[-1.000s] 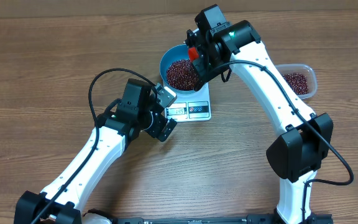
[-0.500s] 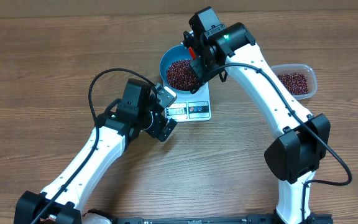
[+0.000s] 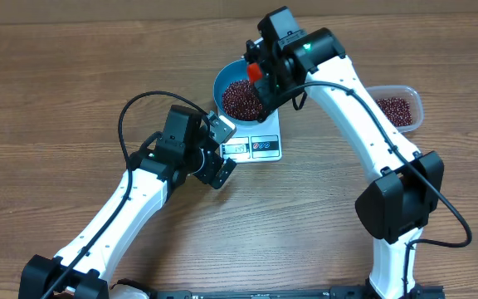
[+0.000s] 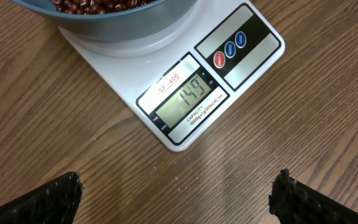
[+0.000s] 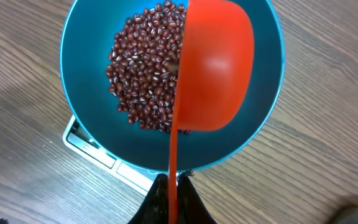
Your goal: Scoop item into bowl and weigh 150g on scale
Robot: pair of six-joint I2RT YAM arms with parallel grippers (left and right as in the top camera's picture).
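The blue bowl (image 3: 220, 83) stands on the white scale (image 3: 265, 147) and holds a heap of dark red beans (image 3: 239, 100). My right gripper (image 5: 174, 185) is shut on the thin handle of a red scoop (image 5: 216, 68). The scoop hangs over the bowl (image 5: 82, 106), turned on its side, beside the beans (image 5: 143, 71). My left gripper (image 4: 178, 194) is open over bare table just in front of the scale (image 4: 244, 68), with nothing between its fingertips (image 4: 61, 194). The scale's display (image 4: 188, 101) reads 149.
A clear plastic tub (image 3: 416, 101) with more beans stands on the table to the right of the scale, behind the right arm. The left arm reaches in from the lower left, the right arm from the lower right.
The right gripper with the scoop swung slightly left over the bowl and came back. The left arm has not moved.
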